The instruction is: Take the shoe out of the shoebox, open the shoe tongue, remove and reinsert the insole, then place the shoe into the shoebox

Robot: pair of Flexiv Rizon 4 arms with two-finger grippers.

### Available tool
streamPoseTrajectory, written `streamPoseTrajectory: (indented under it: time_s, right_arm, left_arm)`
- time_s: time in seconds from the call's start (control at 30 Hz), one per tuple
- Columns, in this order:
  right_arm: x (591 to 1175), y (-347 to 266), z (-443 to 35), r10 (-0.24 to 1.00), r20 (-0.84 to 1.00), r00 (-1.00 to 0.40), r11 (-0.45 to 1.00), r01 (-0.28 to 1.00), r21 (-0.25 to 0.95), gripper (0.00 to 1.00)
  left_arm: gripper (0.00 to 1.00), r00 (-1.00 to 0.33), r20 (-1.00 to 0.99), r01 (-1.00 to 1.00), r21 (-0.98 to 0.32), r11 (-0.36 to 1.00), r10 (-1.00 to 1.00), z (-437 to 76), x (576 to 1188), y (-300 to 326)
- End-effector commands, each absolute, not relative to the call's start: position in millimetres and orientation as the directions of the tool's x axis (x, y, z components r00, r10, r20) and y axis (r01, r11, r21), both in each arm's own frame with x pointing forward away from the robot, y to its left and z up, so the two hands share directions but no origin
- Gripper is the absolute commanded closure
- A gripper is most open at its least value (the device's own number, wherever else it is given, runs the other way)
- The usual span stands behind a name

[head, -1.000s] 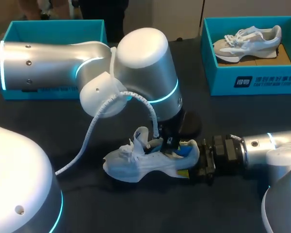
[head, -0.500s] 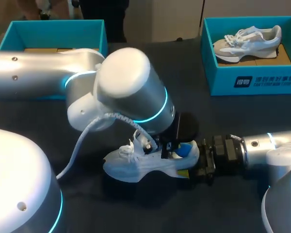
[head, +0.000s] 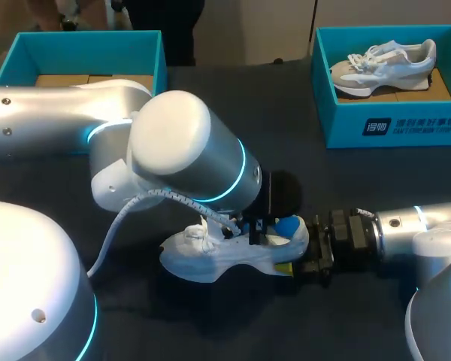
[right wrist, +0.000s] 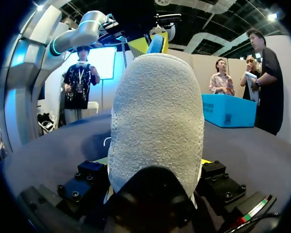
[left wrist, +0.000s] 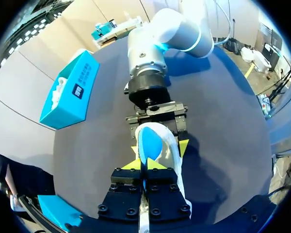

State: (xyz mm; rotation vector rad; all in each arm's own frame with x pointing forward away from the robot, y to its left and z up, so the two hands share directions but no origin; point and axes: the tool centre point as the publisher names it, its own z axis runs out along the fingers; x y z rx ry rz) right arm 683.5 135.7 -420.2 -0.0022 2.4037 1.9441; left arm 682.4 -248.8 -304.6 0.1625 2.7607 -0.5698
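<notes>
The white mesh sneaker (head: 210, 259) rests on its sole near the middle of the dark worktop, toe toward the left edge. The right gripper (head: 304, 259) is clamped across its heel and steadies it. Over the shoe's opening, the left gripper (left wrist: 144, 164) has its yellow tips almost together, pinching the blue foam insole (left wrist: 149, 141) that pokes up at the heel end. The step appears to be drawing the insole out. That calls for a slow pull up and back along the shoe, with the heel held firmly so the sneaker does not lift.
</notes>
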Motion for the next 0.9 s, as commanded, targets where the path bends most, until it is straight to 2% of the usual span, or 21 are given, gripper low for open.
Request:
streamPoseTrajectory:
  time_s: [0.03,0.7,0.73,0.9]
  right_arm:
    - [681.9,138.7,-423.1,0.032,-0.040,-0.999,0.212,-0.032,0.977,1.00]
    - [681.9,138.7,-423.1,0.032,-0.040,-0.999,0.212,-0.032,0.977,1.00]
    - [681.9,138.7,-423.1,0.032,-0.040,-0.999,0.212,-0.032,0.977,1.00]
    - [681.9,138.7,-423.1,0.032,-0.040,-0.999,0.212,-0.032,0.977,1.00]
  left_arm:
    - [1.00,-0.941,-0.338,0.168,-0.369,0.914,0.037,-301.1,680.3,-247.4]
    - [1.00,-0.939,-0.343,0.125,-0.390,0.912,-0.018,-300.4,683.0,-250.0]
    - [1.00,-0.939,-0.329,0.059,-0.439,0.897,-0.099,-300.0,687.5,-253.4]
    - [1.00,-0.942,-0.311,0.033,-0.457,0.889,-0.125,-299.4,691.8,-248.7]
